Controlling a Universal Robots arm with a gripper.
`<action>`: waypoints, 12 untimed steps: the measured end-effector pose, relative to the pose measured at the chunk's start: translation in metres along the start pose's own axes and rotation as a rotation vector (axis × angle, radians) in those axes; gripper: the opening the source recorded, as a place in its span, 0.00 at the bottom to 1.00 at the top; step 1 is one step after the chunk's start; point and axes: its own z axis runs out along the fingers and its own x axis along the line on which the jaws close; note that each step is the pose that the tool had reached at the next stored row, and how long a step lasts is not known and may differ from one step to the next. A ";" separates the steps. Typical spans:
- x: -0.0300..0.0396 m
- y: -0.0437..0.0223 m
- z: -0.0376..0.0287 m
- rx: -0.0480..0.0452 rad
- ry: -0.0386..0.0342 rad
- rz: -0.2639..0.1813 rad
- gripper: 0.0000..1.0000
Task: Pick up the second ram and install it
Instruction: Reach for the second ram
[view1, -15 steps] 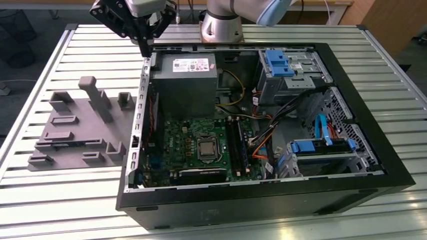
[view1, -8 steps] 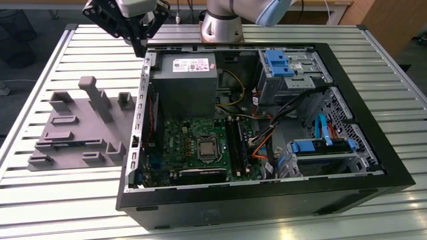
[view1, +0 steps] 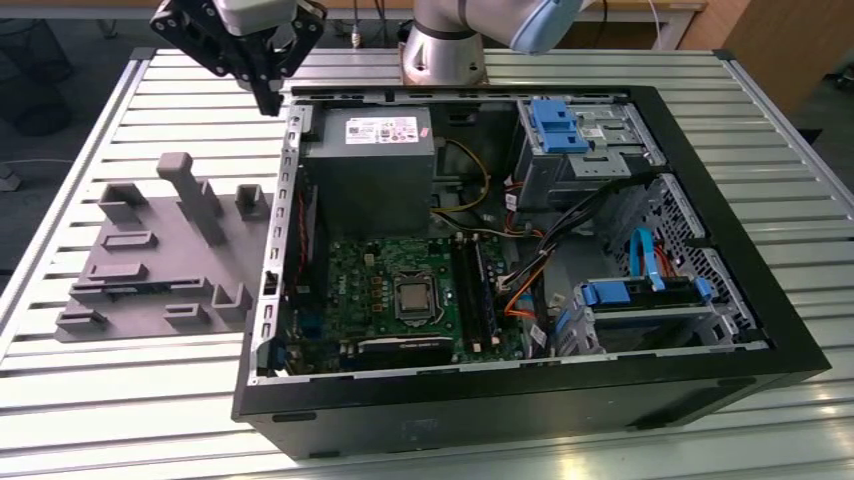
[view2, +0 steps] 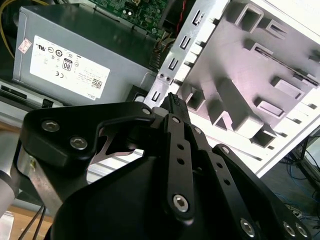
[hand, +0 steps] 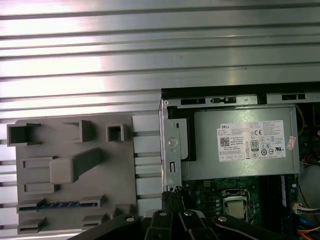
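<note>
The second ram (hand: 60, 204) is a thin blue-green strip standing on edge in a slot of the grey holder tray (hand: 75, 135) in the first wrist view. My gripper (view1: 271, 100) hangs above the table at the back corner of the open computer case (view1: 534, 400), between tray and case, well above the ram. Its black fingers (view2: 172, 102) meet at the tips, shut on nothing. In the exterior view the tray (view1: 147, 250) lies left of the case. The long black slot rails (view1: 474, 290) run beside the processor socket (view1: 414, 297) on the green motherboard.
The grey power supply (view1: 367, 150) fills the case's back corner near my gripper. Blue drive brackets (view1: 554, 125) and loose cables (view1: 534, 280) crowd the case's right side. A tall grey post rises from the tray. The slatted metal table (view1: 160, 410) surrounds everything.
</note>
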 end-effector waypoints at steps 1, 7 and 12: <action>0.0013 -0.0001 0.0000 0.0000 0.0000 0.000 0.13; 0.0088 -0.0007 0.0003 0.0001 0.0001 0.000 0.13; 0.0171 -0.0013 0.0004 0.0000 0.0000 0.000 0.13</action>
